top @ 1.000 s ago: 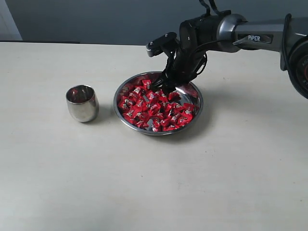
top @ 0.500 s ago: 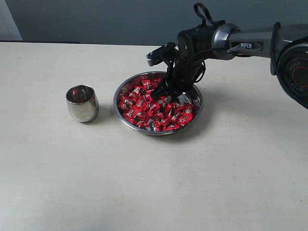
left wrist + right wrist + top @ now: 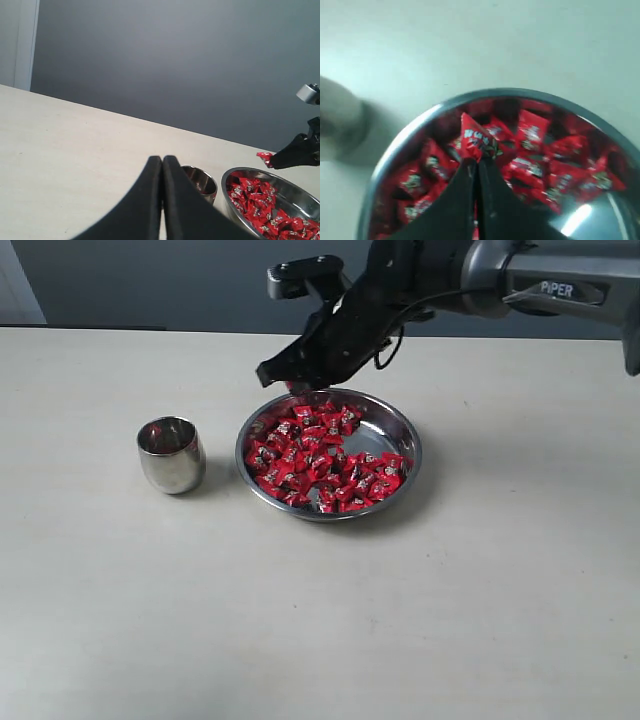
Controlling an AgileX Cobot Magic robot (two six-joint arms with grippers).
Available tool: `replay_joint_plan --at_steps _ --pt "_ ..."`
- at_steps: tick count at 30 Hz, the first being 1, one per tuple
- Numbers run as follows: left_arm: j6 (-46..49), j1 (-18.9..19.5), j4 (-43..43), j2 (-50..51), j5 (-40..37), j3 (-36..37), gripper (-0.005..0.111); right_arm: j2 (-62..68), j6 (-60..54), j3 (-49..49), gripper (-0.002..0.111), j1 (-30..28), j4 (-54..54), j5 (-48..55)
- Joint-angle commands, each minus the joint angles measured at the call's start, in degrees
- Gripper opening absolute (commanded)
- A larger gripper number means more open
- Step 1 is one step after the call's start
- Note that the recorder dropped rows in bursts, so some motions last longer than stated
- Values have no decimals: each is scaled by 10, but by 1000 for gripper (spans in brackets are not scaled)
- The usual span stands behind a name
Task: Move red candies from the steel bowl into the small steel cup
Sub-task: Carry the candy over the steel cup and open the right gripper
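While the right gripper [image 3: 476, 169] pinches one red candy [image 3: 476, 140] above the rim, the other red candies [image 3: 318, 458] lie in the steel bowl [image 3: 404, 436].
The small steel cup [image 3: 171, 454] stands beside the bowl; the left gripper [image 3: 162, 172] is pressed together.

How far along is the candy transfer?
Done: no candy clearly visible in the small steel cup. In hand: the right claw is shut on one red candy, above the steel bowl. Left: carry it to the cup, release, repeat; many red candies lie in the bowl.
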State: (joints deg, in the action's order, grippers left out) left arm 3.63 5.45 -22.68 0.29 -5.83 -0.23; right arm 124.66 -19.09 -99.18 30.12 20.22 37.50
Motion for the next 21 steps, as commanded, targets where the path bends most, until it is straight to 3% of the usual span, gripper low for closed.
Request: replay_joint_plan --at_steps 1,10,16,21 --pt "0 1 -6 -3 3 2 0 -3 -66 -1 -1 42 65 -39" --pt "0 1 -6 -3 3 2 0 2 -97 -1 -1 128 69 -127" --pt "0 1 -6 -3 3 2 0 15 -97 -1 0 133 69 -125" --pt "0 1 -6 -3 3 2 0 22 -98 -1 19 133 69 -116"
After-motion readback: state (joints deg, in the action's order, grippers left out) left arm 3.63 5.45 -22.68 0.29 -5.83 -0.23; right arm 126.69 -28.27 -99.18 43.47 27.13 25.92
